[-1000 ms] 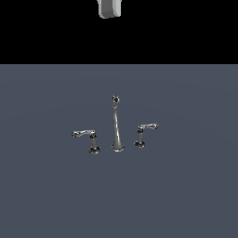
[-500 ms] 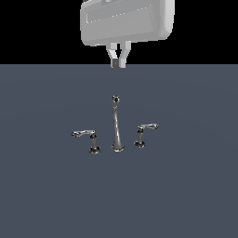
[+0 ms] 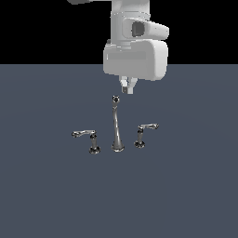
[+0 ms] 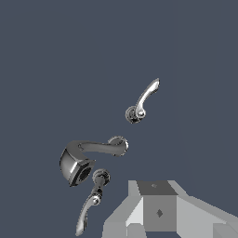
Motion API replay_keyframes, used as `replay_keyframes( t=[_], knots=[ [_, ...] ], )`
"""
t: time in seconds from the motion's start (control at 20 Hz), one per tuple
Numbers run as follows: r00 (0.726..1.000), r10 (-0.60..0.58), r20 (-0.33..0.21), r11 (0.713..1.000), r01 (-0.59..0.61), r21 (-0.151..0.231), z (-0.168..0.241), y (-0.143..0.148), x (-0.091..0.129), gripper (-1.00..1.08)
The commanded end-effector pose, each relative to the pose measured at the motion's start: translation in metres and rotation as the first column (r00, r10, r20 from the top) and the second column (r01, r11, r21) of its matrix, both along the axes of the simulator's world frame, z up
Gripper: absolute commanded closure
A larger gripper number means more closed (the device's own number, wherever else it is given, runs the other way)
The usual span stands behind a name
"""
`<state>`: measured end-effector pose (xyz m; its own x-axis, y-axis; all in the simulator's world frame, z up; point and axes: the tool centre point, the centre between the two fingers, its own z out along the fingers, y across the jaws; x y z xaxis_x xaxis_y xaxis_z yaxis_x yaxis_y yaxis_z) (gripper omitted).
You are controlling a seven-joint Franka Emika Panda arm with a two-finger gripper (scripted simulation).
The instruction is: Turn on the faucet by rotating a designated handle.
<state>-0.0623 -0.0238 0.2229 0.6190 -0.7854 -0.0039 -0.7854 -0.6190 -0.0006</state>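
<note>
The chrome faucet [image 3: 116, 135] stands mid-frame on the grey floor, its tall spout upright. The handle [image 3: 145, 133], a short lever, sits just right of it, arm pointing right.

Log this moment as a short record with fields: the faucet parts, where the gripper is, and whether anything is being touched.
spout: upright, centre of the set
shorter lever: on the exterior view's right of the spout
longer lever: on the exterior view's left of the spout
gripper: above the spout tip, pointing down, fingers close together
contact: none visible; gripper apart from both levers
surface: plain dark grey
</note>
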Motion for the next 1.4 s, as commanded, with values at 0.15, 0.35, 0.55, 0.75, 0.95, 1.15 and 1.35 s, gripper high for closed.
replay_keyframes(
  t=[0.15, 0.35, 0.55, 0.75, 0.95, 1.15, 1.35],
  knots=[
    [0.991, -0.137, 0.001, 0.991, 0.137, -0.002, -0.039, -0.020, 0.025, 1.08],
    [0.971, -0.237, 0.001, 0.971, 0.237, -0.004, -0.068, -0.037, 0.041, 1.08],
    [0.946, -0.325, 0.002, 0.946, 0.325, -0.005, -0.093, -0.054, 0.054, 1.08],
    [0.920, -0.392, 0.002, 0.920, 0.392, -0.006, -0.113, -0.068, 0.064, 1.08],
    [0.898, -0.440, 0.002, 0.898, 0.440, -0.006, -0.127, -0.079, 0.070, 1.08],
    [0.884, -0.468, 0.002, 0.884, 0.468, -0.005, -0.135, -0.086, 0.074, 1.08],
    [0.879, -0.477, 0.002, 0.879, 0.477, -0.004, -0.137, -0.088, 0.075, 1.08]
  ],
)
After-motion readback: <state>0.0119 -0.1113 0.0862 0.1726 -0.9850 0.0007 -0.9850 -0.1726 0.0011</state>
